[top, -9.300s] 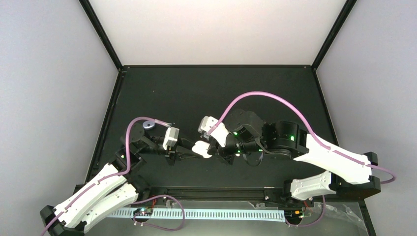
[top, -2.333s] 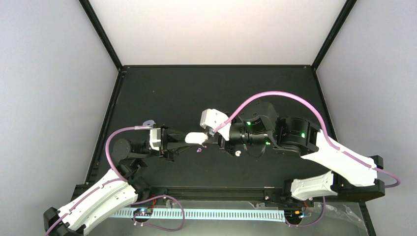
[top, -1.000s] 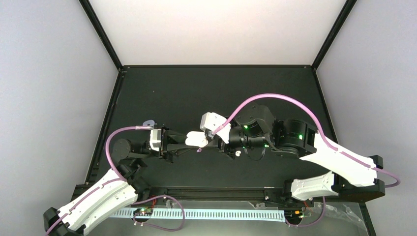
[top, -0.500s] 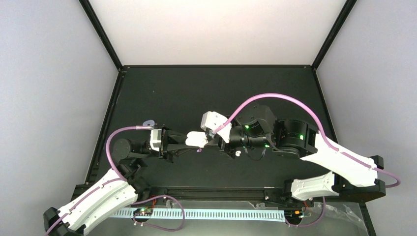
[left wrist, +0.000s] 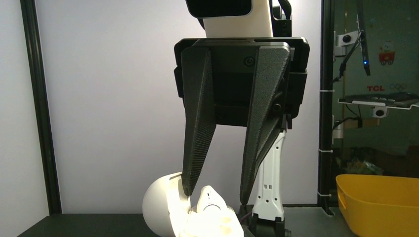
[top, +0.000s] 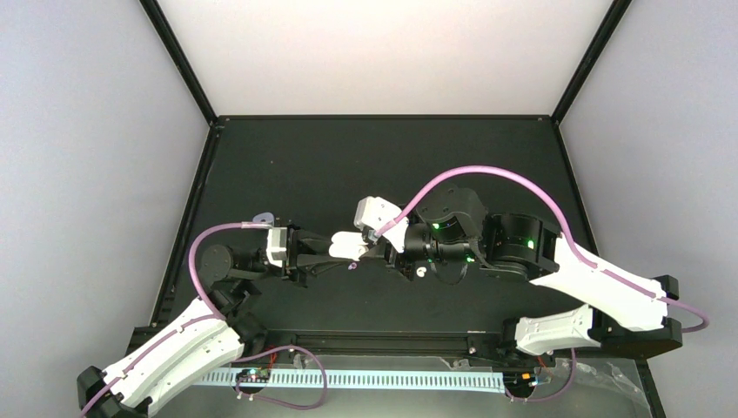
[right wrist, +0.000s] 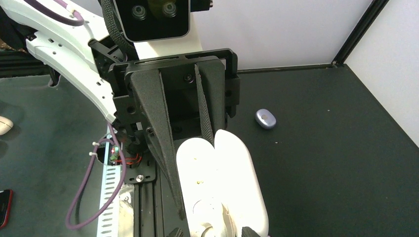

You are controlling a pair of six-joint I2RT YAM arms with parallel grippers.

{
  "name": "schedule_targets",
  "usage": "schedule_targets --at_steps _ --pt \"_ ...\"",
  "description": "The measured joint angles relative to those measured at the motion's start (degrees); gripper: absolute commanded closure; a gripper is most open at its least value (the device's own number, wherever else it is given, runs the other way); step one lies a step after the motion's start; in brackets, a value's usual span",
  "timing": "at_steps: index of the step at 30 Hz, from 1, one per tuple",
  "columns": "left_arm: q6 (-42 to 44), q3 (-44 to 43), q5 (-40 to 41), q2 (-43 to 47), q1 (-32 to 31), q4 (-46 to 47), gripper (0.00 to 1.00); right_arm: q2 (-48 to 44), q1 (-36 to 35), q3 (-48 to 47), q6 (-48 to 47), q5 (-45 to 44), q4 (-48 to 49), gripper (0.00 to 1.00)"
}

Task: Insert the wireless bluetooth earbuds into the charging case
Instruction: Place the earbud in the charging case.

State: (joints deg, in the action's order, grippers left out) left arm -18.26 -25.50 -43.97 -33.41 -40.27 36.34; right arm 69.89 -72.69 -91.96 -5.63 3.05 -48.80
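- The charging case is held up off the matte black tabletop. In the top view it's about mid-table, nudged a bit toward 6 o'clock.
- It's a smooth, glossy white clamshell with rounded ends, and it's hanging open. From the right wrist view you get two fat pill-shaped lobes side by side.
- The left hand comes in from 9 o'clock and is clamped down hard on the case. One black wedge finger runs along the outer side of one lobe, and the other sits in the crease between the two lobes.
- The right hand comes in from 3 o'clock. Its long tapered black fingers have fine ridges on the inner faces and stand partly apart, with the tips right down at the case.
- One earbud, a tiny white rounded nub with a small dark dot, sits between those tips against the open case. Honestly can't tell if the fingers are actually pinching it, or if it's down in a well.
- A smooth lavender pebble, oval and slightly shiny, lies on the tabletop at about 2 o'clock from the case in the right wrist view, well apart from it.
- A purple cable arcs over the right arm.
- A shiny yellow tub shows at 4 o'clock in the left wrist view, off past the tabletop.
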Motion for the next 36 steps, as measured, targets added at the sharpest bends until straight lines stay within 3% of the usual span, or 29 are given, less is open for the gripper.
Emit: schedule_targets --at_steps 4,20,36 --pt "-0.02 0.00 -0.02 -0.11 0.00 0.00 0.98 -0.22 -0.07 0.50 0.17 -0.17 0.24 0.70" --pt "-0.87 -0.07 -1.40 -0.11 -0.33 0.07 0.98 -0.66 -0.07 1.27 0.24 -0.50 0.79 0.98" --pt "-0.83 -0.33 -1.27 -0.48 -0.72 -0.79 0.98 -0.96 -0.04 0.79 -1.38 0.02 -0.24 0.99"
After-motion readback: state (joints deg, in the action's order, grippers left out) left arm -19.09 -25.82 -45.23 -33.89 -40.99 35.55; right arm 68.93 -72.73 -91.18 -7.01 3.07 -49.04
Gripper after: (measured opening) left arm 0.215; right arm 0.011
